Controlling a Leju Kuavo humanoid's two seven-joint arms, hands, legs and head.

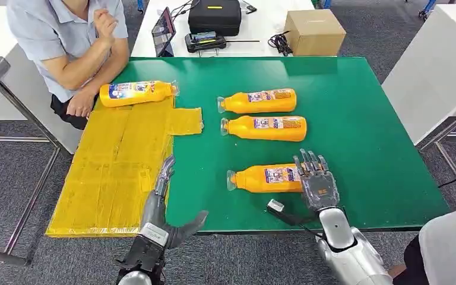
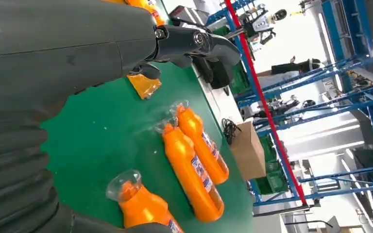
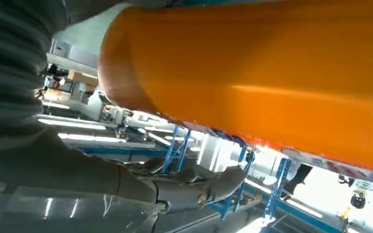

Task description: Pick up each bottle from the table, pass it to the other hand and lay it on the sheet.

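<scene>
Looking down from the head camera, I see my right hand (image 1: 317, 181) laid over the base end of the nearest bottle (image 1: 265, 178), fingers draped across its top; whether they actually grip it I cannot tell, though the right wrist camera shows the smooth, glossy orange plastic of that bottle (image 3: 252, 63) pressed close, with a grey finger (image 3: 194, 187) stretched alongside it. This bottle lies flat on the green table (image 1: 362, 130), long axis running left to right, clear cap pointing toward the sheet. My left hand (image 1: 163, 205) hovers at the near table edge with fingers spread and thumb out, holding nothing. Two more bottles lie beyond, the middle bottle (image 1: 265, 127) and the far bottle (image 1: 258, 101), parallel to the first, caps pointing the same way, each with a printed label on its side. A fourth bottle (image 1: 136, 93) rests across the far end of the yellow sheet (image 1: 110, 172), its cap pointing right. The sheet looks thin and creased into rectangular panels. A person's hand (image 1: 82, 102) rests just beside that bottle's base.
</scene>
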